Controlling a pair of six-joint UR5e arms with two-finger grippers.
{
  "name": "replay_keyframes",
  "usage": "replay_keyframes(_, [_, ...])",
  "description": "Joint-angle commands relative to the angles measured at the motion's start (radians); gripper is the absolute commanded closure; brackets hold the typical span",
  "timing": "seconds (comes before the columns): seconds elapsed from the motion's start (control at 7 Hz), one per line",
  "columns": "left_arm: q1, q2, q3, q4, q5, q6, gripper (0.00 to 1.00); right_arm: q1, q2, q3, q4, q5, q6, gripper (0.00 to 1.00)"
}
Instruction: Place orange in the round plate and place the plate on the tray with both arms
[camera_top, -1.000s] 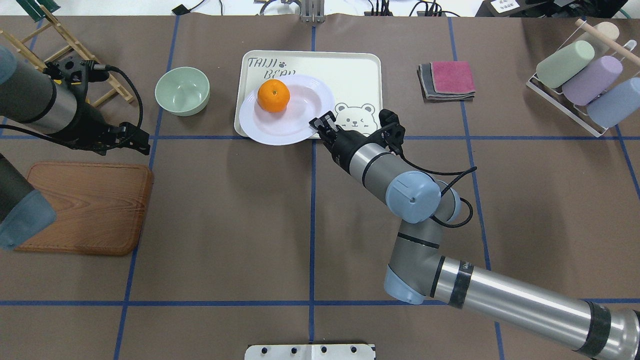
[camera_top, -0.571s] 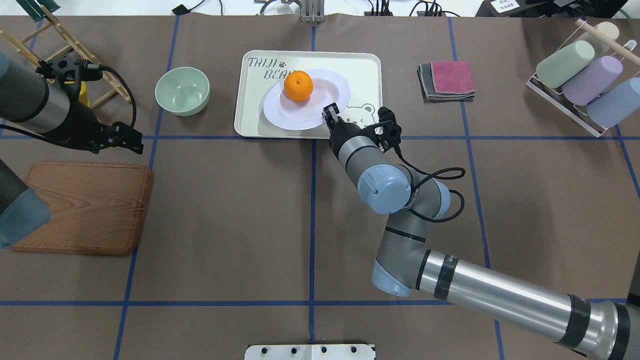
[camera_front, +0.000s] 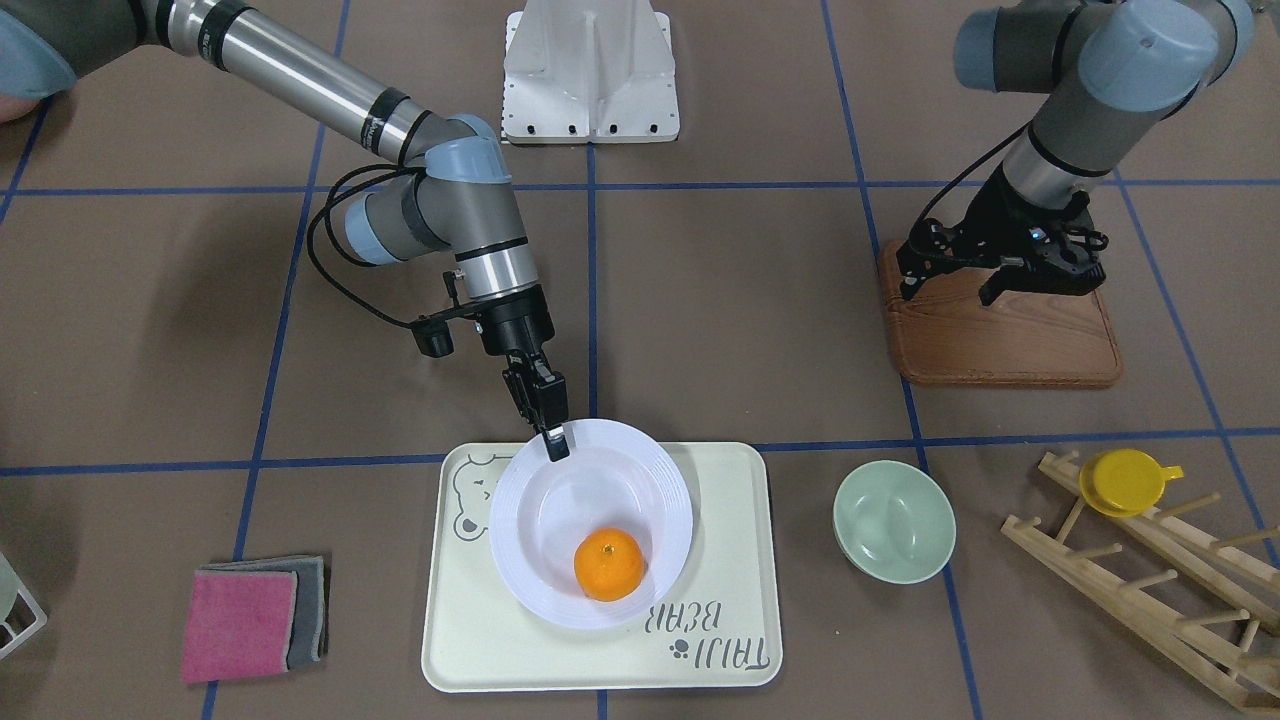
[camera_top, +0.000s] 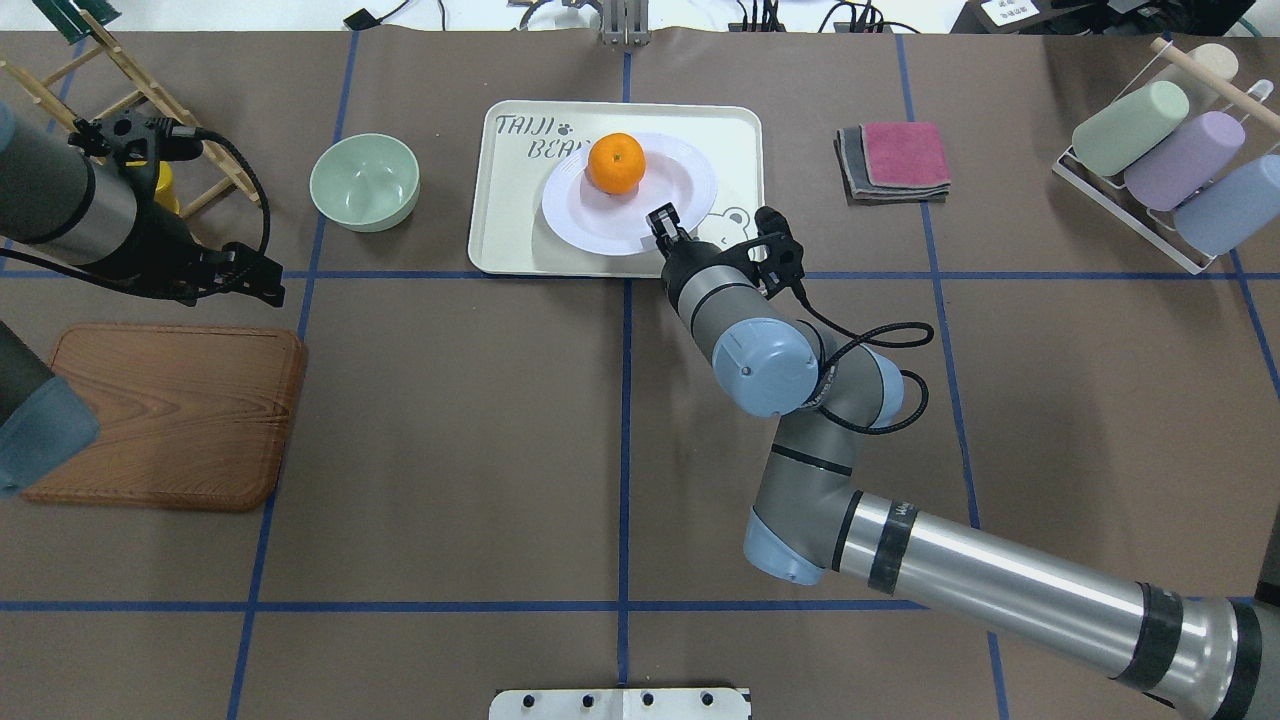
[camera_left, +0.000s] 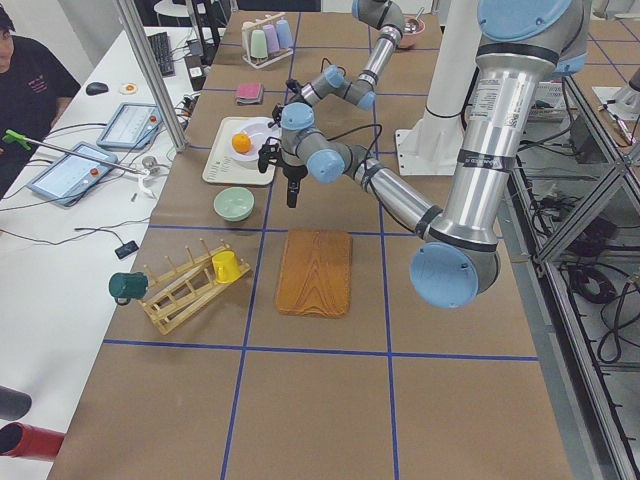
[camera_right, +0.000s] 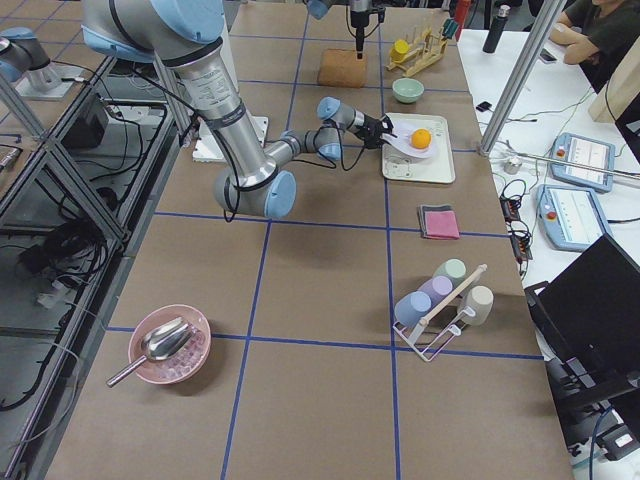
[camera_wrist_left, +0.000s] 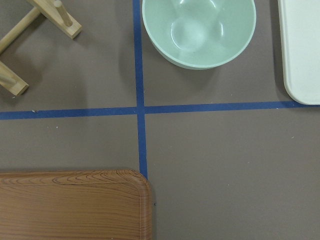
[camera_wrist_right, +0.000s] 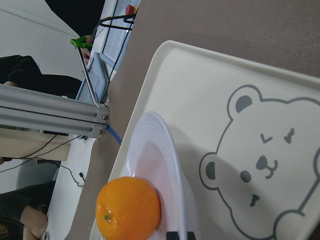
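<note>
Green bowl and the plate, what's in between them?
Nothing loose. Between the bowl and the plate lies bare table, then the tray edge, as the overhead view shows.

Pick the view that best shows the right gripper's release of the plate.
Exterior front-facing: the right gripper is letting go of the round plate at its rim, unobstructed. Overhead shows it too, the wrist crowding it. Right wrist sees only the rim edge-on and the orange. Side views: too small.
</note>
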Motion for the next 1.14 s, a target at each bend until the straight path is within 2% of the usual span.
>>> replay_keyframes(0.0, [-0.002,0.0,0.0,0.001,0.0,0.0,0.02,0.048,-0.11,0.139,-0.028,0.327,-0.355,0.0])
replay_keyframes(0.14, [-0.001,0.0,0.001,0.0,0.0,0.0,0.02,0.092,-0.187,0.255,-0.116,0.494,-0.525,0.0])
replay_keyframes(0.29, [-0.002,0.0,0.006,0.0,0.002,0.002,0.02,0.197,-0.241,0.378,-0.227,0.722,-0.712,0.0])
replay_keyframes(0.43, [-0.002,0.009,0.009,0.0,0.002,0.023,0.02,0.362,-0.253,0.429,-0.333,0.973,-0.849,0.0])
replay_keyframes(0.57, [-0.019,0.043,0.006,-0.005,0.0,0.091,0.02,0.478,-0.264,0.429,-0.367,1.149,-0.967,0.0])
replay_keyframes(0.71, [-0.074,0.111,0.001,-0.006,-0.011,0.227,0.02,0.54,-0.319,0.442,-0.37,1.174,-1.104,0.0])
replay_keyframes(0.86, [-0.152,0.18,0.003,-0.003,-0.012,0.391,0.02,0.584,-0.386,0.451,-0.372,1.154,-1.269,0.0])
replay_keyframes(1.0, [-0.251,0.237,0.013,0.004,-0.037,0.572,0.02,0.605,-0.396,0.442,-0.465,1.104,-1.371,0.0])
